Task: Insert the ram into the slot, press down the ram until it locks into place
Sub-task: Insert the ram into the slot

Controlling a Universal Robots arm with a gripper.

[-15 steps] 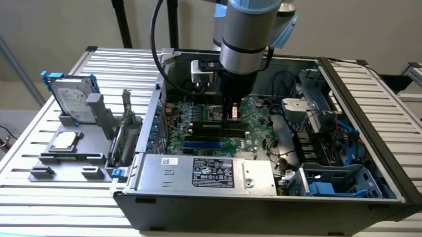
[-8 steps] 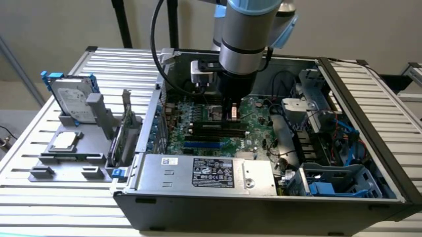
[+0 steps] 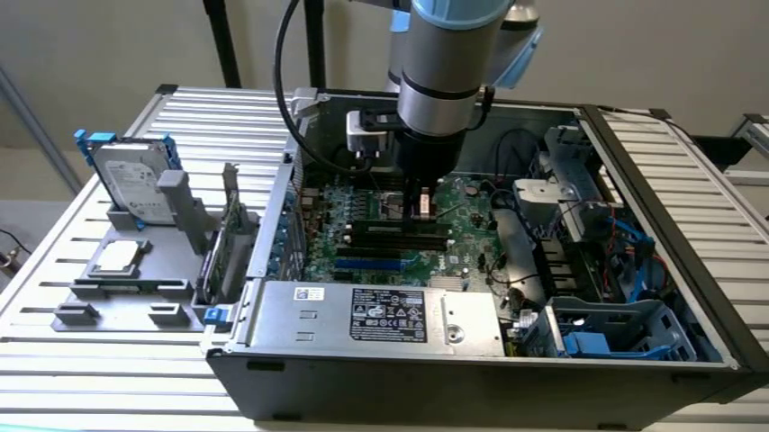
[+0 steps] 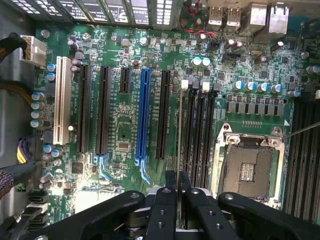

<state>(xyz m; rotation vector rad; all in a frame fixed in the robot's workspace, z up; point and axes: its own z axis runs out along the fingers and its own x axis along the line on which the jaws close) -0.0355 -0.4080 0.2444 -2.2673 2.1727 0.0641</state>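
An open computer case (image 3: 360, 382) lies on a slatted metal table (image 3: 72, 378), and a robot arm reaches down into it. The gripper (image 3: 422, 205) hangs over the green mainboard (image 3: 360, 211), above a group of long black sockets.

In the wrist view the gripper (image 4: 177, 177) is clamped on the ram (image 4: 180, 140), with its two black fingers (image 4: 164, 210) pressed against the stick's flat faces. The ram shows edge-on as a thin pale line. It stands upright and runs along the slot (image 4: 188, 135), one of several parallel black sockets beside the processor socket (image 4: 248, 167). Whether its lower edge touches the slot or already sits in it cannot be told. The long blue socket (image 4: 144, 115) lies well apart.

The ram is probably light and stiff, yet fragile, being a thin board with small chips and a contact edge that should not be scraped. Holding it by the flat faces, away from that edge, looks sound. Where along its length the grip falls is unclear. If the grip is off-centre, the stick may tilt under a downward push.
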